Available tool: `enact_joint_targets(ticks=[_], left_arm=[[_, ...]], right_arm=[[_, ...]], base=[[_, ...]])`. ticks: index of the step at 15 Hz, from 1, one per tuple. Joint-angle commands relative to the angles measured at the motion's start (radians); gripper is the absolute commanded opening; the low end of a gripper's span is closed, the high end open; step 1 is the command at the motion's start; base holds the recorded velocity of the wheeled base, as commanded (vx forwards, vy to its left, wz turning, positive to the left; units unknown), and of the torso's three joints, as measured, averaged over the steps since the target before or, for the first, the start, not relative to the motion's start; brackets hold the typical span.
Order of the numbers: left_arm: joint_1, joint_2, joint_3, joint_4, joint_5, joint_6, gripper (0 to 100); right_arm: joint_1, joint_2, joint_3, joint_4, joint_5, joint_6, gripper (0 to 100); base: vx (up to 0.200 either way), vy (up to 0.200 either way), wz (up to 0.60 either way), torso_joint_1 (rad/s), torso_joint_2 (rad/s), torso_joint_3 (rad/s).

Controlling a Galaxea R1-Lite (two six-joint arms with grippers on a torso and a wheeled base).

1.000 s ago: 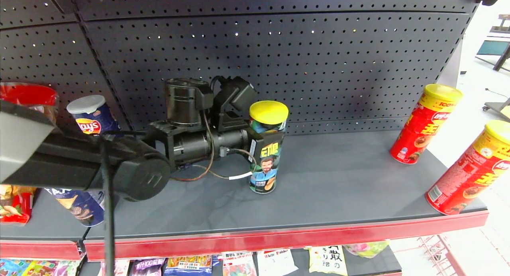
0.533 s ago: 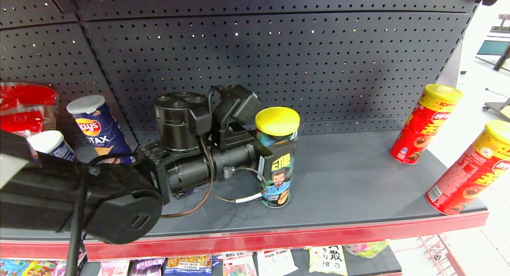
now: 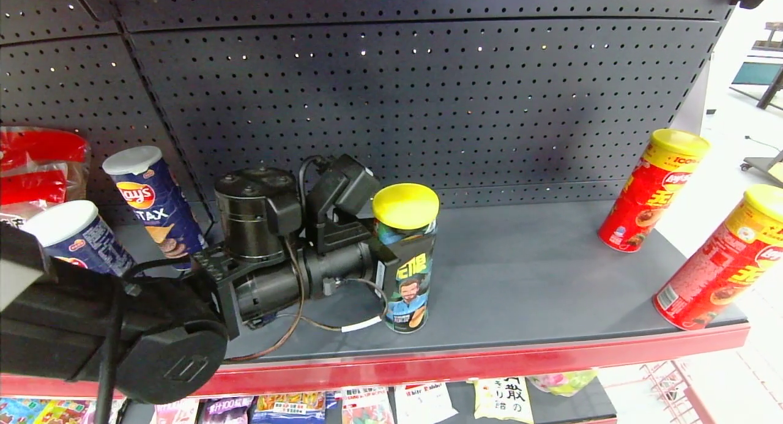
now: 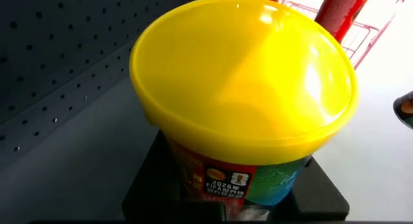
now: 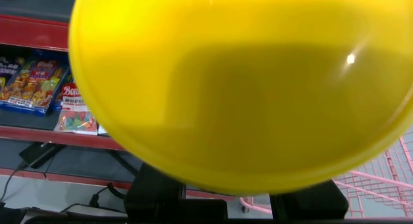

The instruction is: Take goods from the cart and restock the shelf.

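Can (image 3: 415,289) upright on shelf (image 3: 520,277), near front lip, about 6 o'clock of board centre. Base touching or just off: cannot tell. Left gripper (image 3: 386,271) at can's 9 o'clock, fingers pinching mid-body. Right gripper (image 5: 242,203): fingers flank second can (image 5: 245,82), apparently clamped on it. Red cans (image 3: 651,191) at 3 o'clock, blue cans (image 3: 153,204) at 9 o'clock.

Judgement: can light, thin-walled tube, dents under hard squeeze, glossy so slippery, tall so tips easily. Hold mid-body, not lid (image 3: 405,205), which likely pops off.
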Motion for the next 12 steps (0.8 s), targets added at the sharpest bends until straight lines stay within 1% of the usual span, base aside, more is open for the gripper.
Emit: enact_joint_targets(ticks=[1,4,9,12], left_arm=[[-0.003,-0.016,0.012,0.000,-0.002,0.000,0],[-0.003,-0.024,0.021,0.000,0.001,0.000,0],[-0.006,-0.058,0.076,0.000,-0.008,-0.001,0],[-0.007,-0.062,0.078,0.000,-0.013,-0.001,0]], right_arm=[[0.001,0.002,0.001,0.000,0.000,-0.001,0],[0.001,0.002,0.001,0.000,0.000,-0.001,0],[0.001,0.002,0.001,0.000,0.000,-0.001,0],[0.001,0.002,0.001,0.001,0.000,-0.001,0]], base=[[0.000,0.000,0.00,0.000,0.00,0.000],[0.000,0.000,0.00,0.000,0.00,0.000],[0.000,0.000,0.00,0.000,0.00,0.000],[0.000,0.000,0.00,0.000,0.00,0.000]])
